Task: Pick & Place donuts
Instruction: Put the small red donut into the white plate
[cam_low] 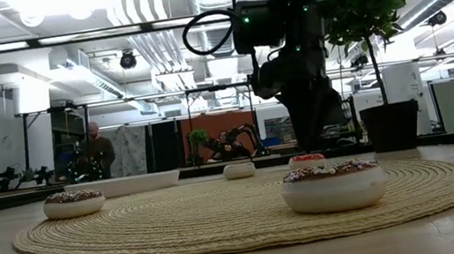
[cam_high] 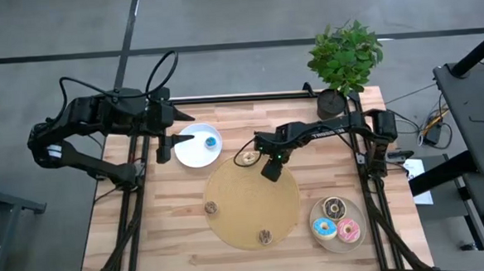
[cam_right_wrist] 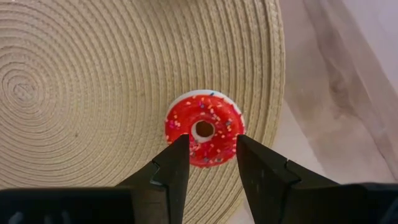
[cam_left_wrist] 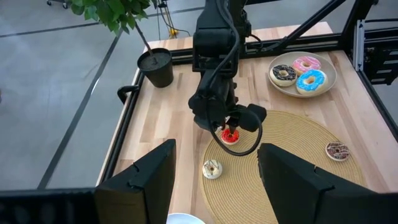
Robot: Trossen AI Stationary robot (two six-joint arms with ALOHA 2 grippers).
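Observation:
A small red donut [cam_right_wrist: 204, 127] with sprinkles lies flat on the round woven mat [cam_right_wrist: 93, 74], near the mat's far edge. My right gripper [cam_right_wrist: 211, 152] points down just above it and is open, one fingertip over each side of the donut's near half; I see no touch. The arm hides the red donut in the high view. Other small donuts [cam_high: 247, 158] [cam_high: 211, 208] [cam_high: 265, 235] lie on the mat [cam_high: 246, 210]. My left gripper [cam_high: 184, 139] hangs open above the white plate [cam_high: 195, 154], which holds a blue donut [cam_high: 212, 141].
A beige plate [cam_high: 357, 239] at the table's near right holds three larger donuts: chocolate [cam_high: 335, 207], blue [cam_high: 323, 227] and pink [cam_high: 348, 228]. A potted plant [cam_high: 333, 104] stands at the far right corner. A metal frame runs along the table's edges.

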